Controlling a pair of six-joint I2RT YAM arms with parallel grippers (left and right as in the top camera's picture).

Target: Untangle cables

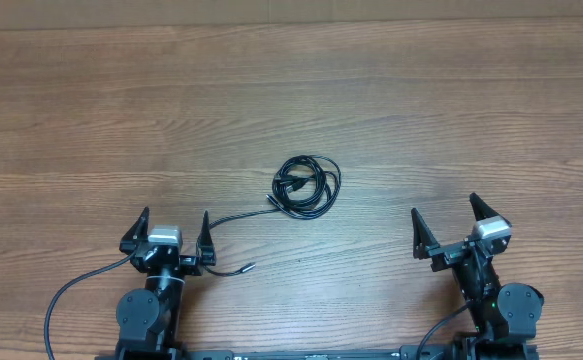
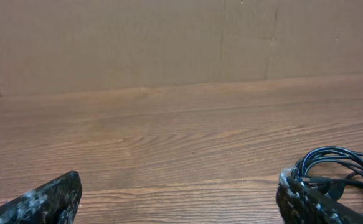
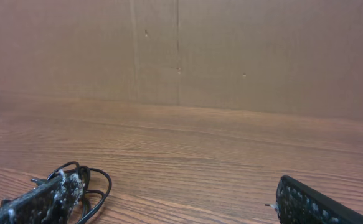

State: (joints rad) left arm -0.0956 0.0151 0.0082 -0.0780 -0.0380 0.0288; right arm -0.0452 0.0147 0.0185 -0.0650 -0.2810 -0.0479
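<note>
Left jaws, right jaws: spread wide, holding nothing.
Cables (image 1: 307,187): one tangled coil on desk (image 1: 421,100) — ahead, between both pairs; a strand trails toward the left pair.
Progress: nothing separated — all untangling remains.

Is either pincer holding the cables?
No, the left pincer and right pincer are open and empty; the cables lie on the table.

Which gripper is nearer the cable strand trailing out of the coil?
Left. The strand ends beside the left gripper; the right gripper sits beyond the coil.
</note>
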